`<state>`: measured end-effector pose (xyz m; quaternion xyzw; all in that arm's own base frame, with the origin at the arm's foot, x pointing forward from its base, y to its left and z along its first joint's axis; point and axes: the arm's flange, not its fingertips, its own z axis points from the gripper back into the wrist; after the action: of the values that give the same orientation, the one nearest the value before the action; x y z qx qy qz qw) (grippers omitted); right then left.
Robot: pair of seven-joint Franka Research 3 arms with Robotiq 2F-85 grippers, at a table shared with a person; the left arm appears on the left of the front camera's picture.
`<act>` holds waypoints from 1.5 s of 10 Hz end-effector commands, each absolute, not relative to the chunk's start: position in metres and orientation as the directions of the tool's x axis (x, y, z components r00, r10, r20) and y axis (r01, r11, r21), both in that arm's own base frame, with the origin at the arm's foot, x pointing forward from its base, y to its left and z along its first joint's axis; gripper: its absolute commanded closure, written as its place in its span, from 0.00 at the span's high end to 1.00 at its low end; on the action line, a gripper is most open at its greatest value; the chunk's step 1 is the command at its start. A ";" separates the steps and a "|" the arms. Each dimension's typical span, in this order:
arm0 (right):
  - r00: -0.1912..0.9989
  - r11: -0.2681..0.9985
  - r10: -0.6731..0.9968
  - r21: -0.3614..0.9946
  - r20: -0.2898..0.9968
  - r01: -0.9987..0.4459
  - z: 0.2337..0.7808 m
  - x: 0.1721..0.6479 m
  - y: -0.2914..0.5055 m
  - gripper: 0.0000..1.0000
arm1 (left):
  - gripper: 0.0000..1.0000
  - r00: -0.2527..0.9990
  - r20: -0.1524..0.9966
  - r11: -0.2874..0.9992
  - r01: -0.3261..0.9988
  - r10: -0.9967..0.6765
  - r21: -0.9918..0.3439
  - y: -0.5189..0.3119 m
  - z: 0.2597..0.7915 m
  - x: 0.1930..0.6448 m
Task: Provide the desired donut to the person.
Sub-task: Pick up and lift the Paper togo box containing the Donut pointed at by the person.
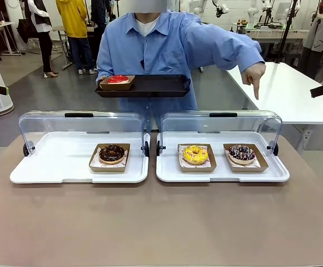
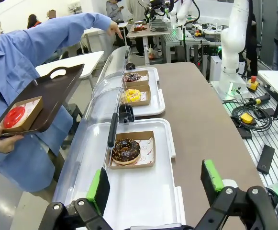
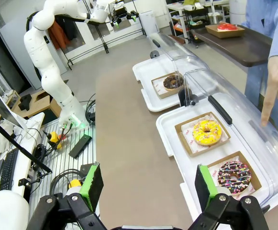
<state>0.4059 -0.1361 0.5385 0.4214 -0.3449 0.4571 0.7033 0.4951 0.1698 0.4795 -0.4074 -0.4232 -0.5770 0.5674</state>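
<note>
Holding left pincer (image 2: pixel 154 181) and right pincer (image 3: pixel 149 181) spread wide, gripping nothing; seeing sprinkled donut (image 3: pixel 234 173) just ahead of right pincer, near person's pointing hand (image 3: pixel 277 81); finding print on liner (image 2: pixel 150 145) too small to read.

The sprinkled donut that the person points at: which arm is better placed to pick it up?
Right, probably: the sprinkled donut lies at the outer end of the right tray, nearest the open right gripper.

Bright, even overhead light, soft shadows; glare on clear plastic tray lids (image 1: pixel 83 127); wrist views bend at edges.
</note>
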 end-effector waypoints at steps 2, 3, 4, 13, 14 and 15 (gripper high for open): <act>0.336 0.219 0.346 0.273 0.876 -0.937 0.539 0.406 -0.135 1.00 | 1.00 -0.024 0.953 0.023 0.999 -0.302 0.033 0.169 0.479 0.495; 0.344 0.227 0.352 0.277 0.870 -0.934 0.538 0.406 -0.136 1.00 | 1.00 -0.024 0.953 0.023 0.999 -0.302 0.033 0.169 0.479 0.495; 0.331 0.230 0.460 0.249 0.824 -0.941 0.539 0.409 -0.130 1.00 | 1.00 -0.024 0.953 0.023 0.999 -0.302 0.033 0.169 0.479 0.495; 0.100 0.086 0.934 0.056 0.342 -0.995 0.460 0.405 -0.049 1.00 | 1.00 -0.024 0.953 0.023 0.999 -0.302 0.033 0.169 0.479 0.495; 0.085 0.087 0.940 0.010 0.330 -0.996 0.450 0.405 -0.044 1.00 | 1.00 -0.024 0.953 0.023 0.999 -0.302 0.033 0.169 0.479 0.495; 0.071 0.072 0.937 0.009 0.342 -0.997 0.441 0.406 -0.038 1.00 | 1.00 -0.024 0.953 0.023 0.999 -0.302 0.033 0.169 0.479 0.495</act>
<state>0.4104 -0.0423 0.4516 0.1362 -0.1129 0.6579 0.7320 0.4953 0.1693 0.4792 -0.4077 -0.4233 -0.5769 0.5673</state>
